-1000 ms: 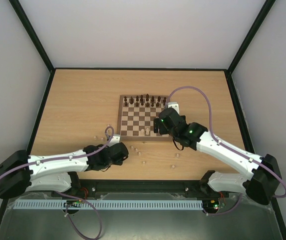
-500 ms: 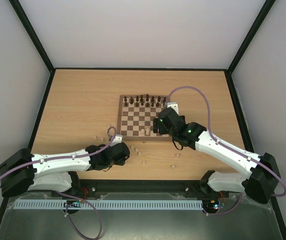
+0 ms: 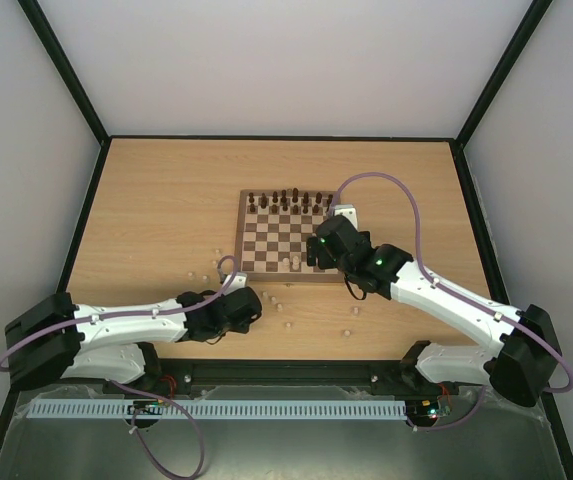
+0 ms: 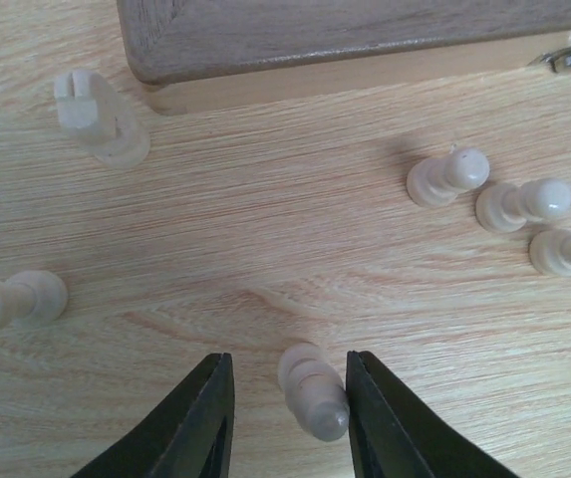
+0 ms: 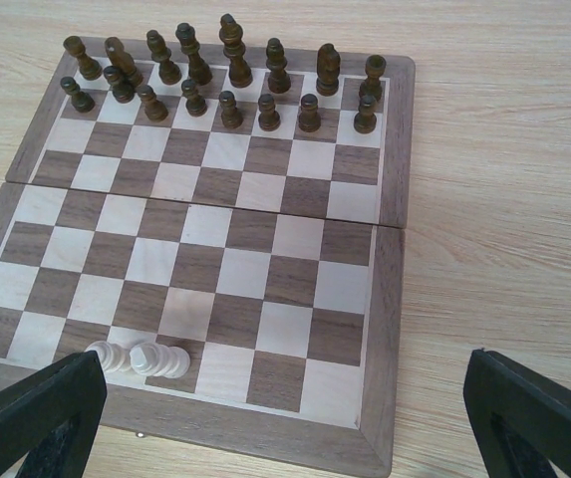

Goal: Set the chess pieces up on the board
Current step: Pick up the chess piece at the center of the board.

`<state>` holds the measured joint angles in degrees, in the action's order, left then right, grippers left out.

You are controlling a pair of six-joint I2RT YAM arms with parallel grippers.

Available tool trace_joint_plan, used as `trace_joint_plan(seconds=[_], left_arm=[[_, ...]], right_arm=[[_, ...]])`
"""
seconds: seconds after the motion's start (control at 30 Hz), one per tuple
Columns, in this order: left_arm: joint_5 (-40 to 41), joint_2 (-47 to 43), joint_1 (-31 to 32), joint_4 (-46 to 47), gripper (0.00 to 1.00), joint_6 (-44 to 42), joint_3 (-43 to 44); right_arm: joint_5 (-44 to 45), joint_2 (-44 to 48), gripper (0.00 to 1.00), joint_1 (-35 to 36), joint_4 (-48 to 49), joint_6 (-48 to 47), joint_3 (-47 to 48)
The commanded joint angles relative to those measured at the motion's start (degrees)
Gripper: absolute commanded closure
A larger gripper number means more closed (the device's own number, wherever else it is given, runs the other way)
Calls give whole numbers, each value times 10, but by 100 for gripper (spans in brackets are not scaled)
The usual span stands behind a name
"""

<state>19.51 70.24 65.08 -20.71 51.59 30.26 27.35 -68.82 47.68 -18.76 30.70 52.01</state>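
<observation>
Partly open, the left gripper (image 4: 290,366) straddles a pale bishop standing on the table (image 4: 265,249), with a gap on one side and no grip. Other pale pieces (image 4: 504,204) stand loose near the board (image 4: 315,35). Right gripper (image 5: 283,368): jaws wide apart and empty, over the board's near edge, where two pale pieces (image 5: 138,358) sit. Dark pieces (image 5: 230,75) fill the far rows.
</observation>
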Motion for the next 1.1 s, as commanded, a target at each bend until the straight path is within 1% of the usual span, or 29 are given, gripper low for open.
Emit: trace_joint_plan(seconds=[0.0, 0.27, 0.37, 0.47, 0.6, 0.83, 1.07], left_arm=[[3, 0, 3, 4, 69, -3, -6], [5, 17, 2, 6, 91, -8, 2], [7, 22, -2, 4, 94, -15, 13], [13, 19, -16, -9, 94, -37, 39], [12, 33, -52, -23, 93, -86, 96], [12, 103, -103, -25, 92, -155, 206], [-6, 175, -120, -10, 92, -182, 255]], right_arm=[[9, -1, 1, -2, 2, 4, -6], [9, 0, 1, -2, 2, 4, -6], [13, 2, 1, -2, 1, 4, -6], [26, 6, 1, -2, -1, 8, -7], [38, 19, 2, -3, -2, 12, -11], [43, 25, 1, -6, -3, 15, -14], [46, 25, 1, -8, -5, 15, -15]])
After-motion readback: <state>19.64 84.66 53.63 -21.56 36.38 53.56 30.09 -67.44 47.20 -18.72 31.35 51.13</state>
